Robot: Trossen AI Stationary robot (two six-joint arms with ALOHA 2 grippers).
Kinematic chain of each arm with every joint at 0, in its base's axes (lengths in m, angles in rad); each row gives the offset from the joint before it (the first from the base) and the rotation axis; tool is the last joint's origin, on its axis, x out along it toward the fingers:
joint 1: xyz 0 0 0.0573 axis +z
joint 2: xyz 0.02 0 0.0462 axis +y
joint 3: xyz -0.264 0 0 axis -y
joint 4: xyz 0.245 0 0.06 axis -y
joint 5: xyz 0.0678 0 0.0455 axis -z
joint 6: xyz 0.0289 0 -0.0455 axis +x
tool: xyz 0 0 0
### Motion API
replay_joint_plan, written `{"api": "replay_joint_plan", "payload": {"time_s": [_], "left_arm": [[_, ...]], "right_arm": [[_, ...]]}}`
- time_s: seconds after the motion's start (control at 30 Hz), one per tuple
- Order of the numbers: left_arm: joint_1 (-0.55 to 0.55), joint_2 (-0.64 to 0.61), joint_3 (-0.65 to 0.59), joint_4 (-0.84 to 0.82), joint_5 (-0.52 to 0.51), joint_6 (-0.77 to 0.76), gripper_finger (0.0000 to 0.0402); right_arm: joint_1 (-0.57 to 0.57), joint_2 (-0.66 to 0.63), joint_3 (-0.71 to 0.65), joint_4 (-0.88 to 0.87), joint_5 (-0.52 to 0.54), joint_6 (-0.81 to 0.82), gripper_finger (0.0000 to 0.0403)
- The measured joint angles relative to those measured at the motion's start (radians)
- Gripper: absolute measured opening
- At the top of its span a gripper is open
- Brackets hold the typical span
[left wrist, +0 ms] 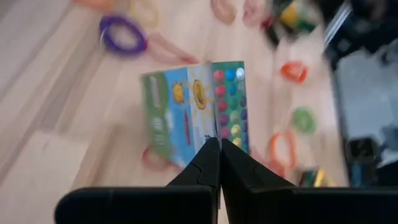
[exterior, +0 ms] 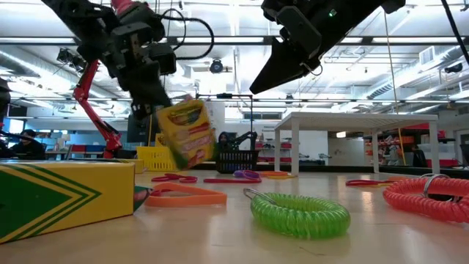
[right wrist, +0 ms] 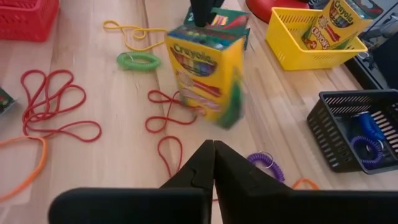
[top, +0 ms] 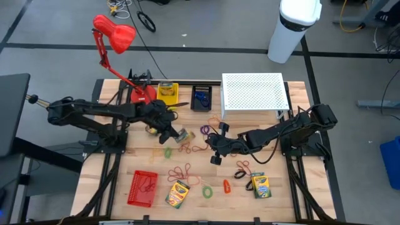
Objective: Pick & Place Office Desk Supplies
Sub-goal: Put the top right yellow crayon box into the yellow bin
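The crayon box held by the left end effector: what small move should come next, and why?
Probably carry the crayon box toward the yellow basket. The left end effector holds it lifted above the table, tilted, and the basket already holds another crayon box. The right end effector is shut and empty nearby.

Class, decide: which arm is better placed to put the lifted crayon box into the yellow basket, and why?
Left. Its gripper already holds the crayon box off the table, with the yellow basket on its side. The right gripper is shut and empty.
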Motion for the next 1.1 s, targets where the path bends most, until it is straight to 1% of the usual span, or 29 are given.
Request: {"api": "replay_joint_plan", "payload": {"time_s": [0.1,0.23,0.37,0.47,0.6,0.77,0.87,0.93,1.0,1.1], "left_arm": [[0.025,0.000,0.024,-0.126,-0.017,0.056,0.0004],[0.053,-0.001,0.042,-0.245,-0.085,0.150,0.0005],[0.076,0.000,0.054,-0.269,-0.101,0.206,0.0005],[0.081,0.000,0.082,-0.280,-0.107,0.229,0.0005],[0.081,0.000,0.158,-0.341,-0.110,0.269,0.0005],[0.081,0.000,0.247,-0.454,-0.154,0.319,0.0005],[0.081,0.000,0.295,-0.519,-0.163,0.343,0.0005],[0.081,0.000,0.307,-0.526,-0.165,0.356,0.0005],[0.081,0.002,0.306,-0.529,-0.196,0.373,0.0005],[0.081,0.020,0.301,-0.543,-0.322,0.437,0.0005]], "right_arm": [[0.000,0.000,0.000,0.000,0.000,-0.012,0.0005],[0.000,0.000,0.000,0.000,0.000,-0.015,0.0008],[0.000,0.000,0.000,0.001,0.000,-0.014,0.0020],[0.000,0.000,0.000,0.002,0.000,-0.014,0.0022],[0.000,0.001,0.000,0.002,0.000,-0.014,0.0016],[0.000,0.001,0.000,0.002,0.000,-0.014,0.0006],[0.000,0.001,0.000,0.002,0.000,-0.014,0.0007],[0.000,0.001,0.000,0.002,0.000,-0.014,0.0012],[0.000,0.001,0.000,0.002,0.000,-0.013,0.0016],[0.000,0.001,-0.001,0.002,0.000,-0.013,0.0017]]}}
